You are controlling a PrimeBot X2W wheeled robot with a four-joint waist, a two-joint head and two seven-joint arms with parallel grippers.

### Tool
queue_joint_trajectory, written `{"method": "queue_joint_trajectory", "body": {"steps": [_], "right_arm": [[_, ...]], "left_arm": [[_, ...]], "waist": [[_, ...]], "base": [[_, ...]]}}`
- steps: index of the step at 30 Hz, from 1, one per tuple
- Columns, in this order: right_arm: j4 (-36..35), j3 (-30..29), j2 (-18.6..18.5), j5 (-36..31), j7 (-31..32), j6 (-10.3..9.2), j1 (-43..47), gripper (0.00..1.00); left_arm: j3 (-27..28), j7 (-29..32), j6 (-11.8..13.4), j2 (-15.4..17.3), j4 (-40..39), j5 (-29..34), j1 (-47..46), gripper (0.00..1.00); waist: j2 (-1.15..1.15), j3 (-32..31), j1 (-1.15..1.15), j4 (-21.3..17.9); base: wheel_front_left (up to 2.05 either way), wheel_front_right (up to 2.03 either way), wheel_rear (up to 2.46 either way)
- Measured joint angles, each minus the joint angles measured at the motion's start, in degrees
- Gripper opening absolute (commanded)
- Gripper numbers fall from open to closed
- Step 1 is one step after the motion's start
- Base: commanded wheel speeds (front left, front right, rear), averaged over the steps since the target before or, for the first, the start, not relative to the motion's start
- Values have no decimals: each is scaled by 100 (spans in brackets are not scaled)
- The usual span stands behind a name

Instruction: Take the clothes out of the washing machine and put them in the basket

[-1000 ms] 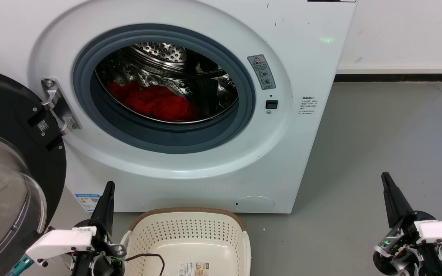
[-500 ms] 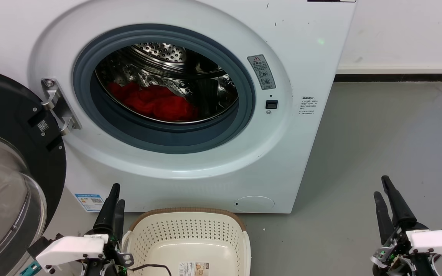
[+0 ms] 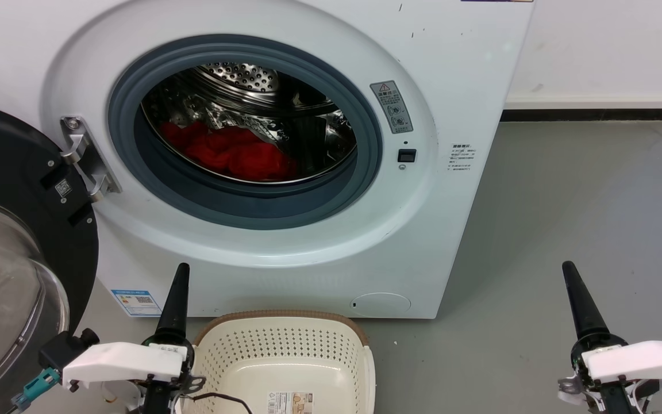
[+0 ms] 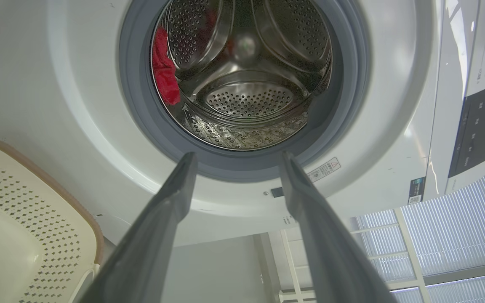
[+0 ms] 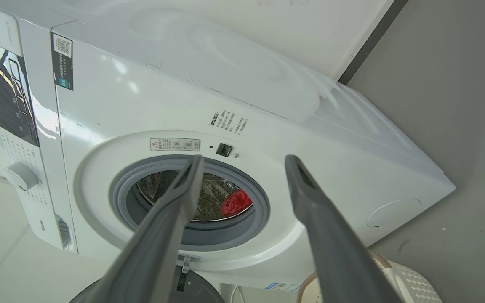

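The white washing machine (image 3: 457, 69) stands with its porthole open. The red clothes (image 3: 233, 152) lie bunched at the bottom of the steel drum, also seen as the clothes (image 4: 163, 71) and the clothes (image 5: 235, 203). The cream basket (image 3: 285, 317) with a brown rim sits on the floor just in front of the machine; I see nothing in it but a label on its base. My left gripper (image 3: 181, 270) is left of the basket, below the porthole, pointing up. The left gripper (image 4: 238, 156) is open and holds nothing. My right gripper (image 3: 568, 267) is over the floor right of the machine. The right gripper (image 5: 246, 160) is open too.
The black-rimmed glass door (image 3: 9, 241) hangs swung out at the left, close to my left arm. A dark cable (image 3: 222, 397) loops over the basket's near left part. Grey floor (image 3: 566, 195) stretches right of the machine to a white wall with a dark skirting.
Both wrists have rolled, so each gripper's two fingers now line up edge-on in the head view. The left gripper has edged right. The clothes have not moved.
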Motion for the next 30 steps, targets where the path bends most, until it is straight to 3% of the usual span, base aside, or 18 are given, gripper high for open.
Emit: {"method": "queue_joint_trajectory", "body": {"steps": [17, 30], "right_arm": [[-244, 158, 1, -1961, -257, 1, 113, 100], [-398, 214, 1, -3080, -358, 1, 155, 100]], "left_arm": [[-179, -367, 102, 13, -162, 1963, -14, 100], [-327, -603, 155, 53, -231, 3036, -22, 100]], "waist": [[0, 23, 0, 15], [0, 41, 0, 37]], "base": [[0, 0, 0], [0, 0, 0]]}}
